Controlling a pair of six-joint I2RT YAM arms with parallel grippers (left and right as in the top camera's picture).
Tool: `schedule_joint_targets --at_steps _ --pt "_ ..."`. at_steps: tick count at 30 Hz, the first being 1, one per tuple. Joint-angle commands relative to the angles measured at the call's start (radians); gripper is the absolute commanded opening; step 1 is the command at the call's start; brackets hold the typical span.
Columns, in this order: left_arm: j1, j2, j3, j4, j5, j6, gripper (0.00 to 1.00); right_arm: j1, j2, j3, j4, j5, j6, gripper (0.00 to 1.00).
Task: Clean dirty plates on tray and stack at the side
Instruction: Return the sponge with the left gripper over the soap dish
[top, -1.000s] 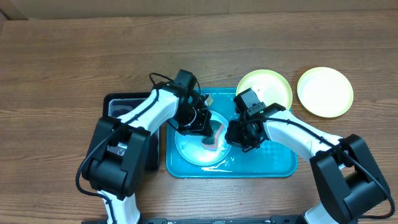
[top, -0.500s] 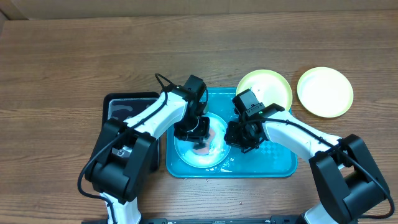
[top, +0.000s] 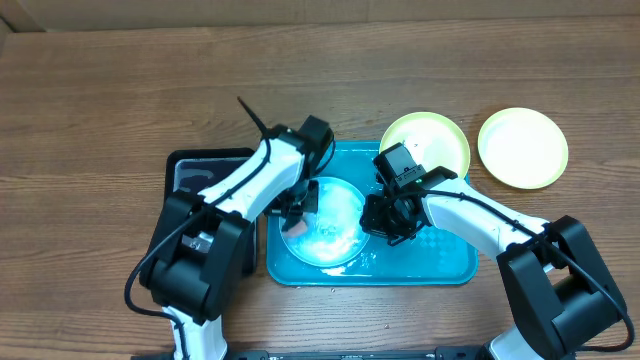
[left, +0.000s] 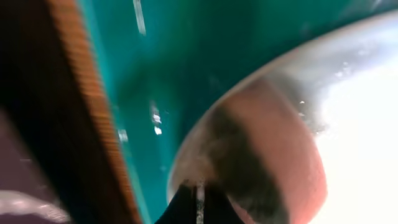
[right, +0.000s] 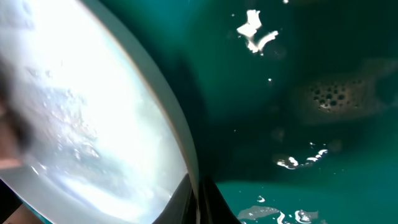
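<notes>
No text, label, brand, number or sign can be read in any view; none shows on the tray (top: 440, 262), the plates (top: 522, 148) or the bench (top: 100, 100); both wrist views are too close and blurred to show any lettering.

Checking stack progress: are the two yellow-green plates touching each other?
Apart. The overhead view shows a strip of bare wooden table between the inner yellow-green plate, by the turquoise tray, and the outer yellow-green plate.
</notes>
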Motion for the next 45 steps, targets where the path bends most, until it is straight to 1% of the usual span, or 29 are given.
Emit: schedule_joint_targets --at_steps 1,7,9,11,15,19,23,27,36,38,42,45 --pt "0.004 0.005 0.137 -0.04 -0.094 -0.006 0.04 -0.006 0.006 -0.01 -0.007 0.034 -0.003 0.04" --pt "0.001 0.005 0.303 -0.116 -0.053 -0.006 0.04 -0.006 0.006 -0.01 -0.007 0.034 -0.003 0.04" --pt "0.021 0.005 0.343 -0.17 -0.043 -0.011 0.04 -0.006 0.006 -0.01 -0.01 0.035 -0.004 0.04" --pt "0.045 0.005 0.345 -0.207 -0.041 -0.022 0.04 -0.006 0.005 -0.008 -0.013 0.035 -0.005 0.04" --pt "0.134 0.005 0.345 -0.288 -0.046 -0.033 0.04 -0.005 -0.011 0.034 -0.076 0.114 -0.021 0.04" --pt "0.247 0.005 0.345 -0.351 -0.077 -0.06 0.04 -0.005 -0.033 0.128 -0.195 0.207 -0.061 0.04" --pt "0.357 0.005 0.344 -0.37 -0.072 -0.047 0.04 -0.005 -0.046 0.233 -0.29 0.279 -0.121 0.04" --pt "0.418 0.005 0.342 -0.382 -0.067 -0.029 0.04 -0.004 -0.051 0.316 -0.344 0.335 -0.143 0.04" --pt "0.418 0.005 0.341 -0.39 -0.064 -0.004 0.04 0.0 -0.051 0.459 -0.428 0.437 -0.164 0.04" --pt "0.417 0.005 0.341 -0.393 -0.064 -0.002 0.04 0.005 -0.053 0.477 -0.447 0.461 -0.16 0.04" --pt "0.416 0.004 0.338 -0.386 -0.064 -0.002 0.04 0.018 -0.061 0.507 -0.487 0.57 -0.161 0.04" --pt "0.412 -0.014 0.314 -0.356 -0.065 -0.002 0.04 0.018 -0.062 0.529 -0.535 0.585 -0.168 0.04"
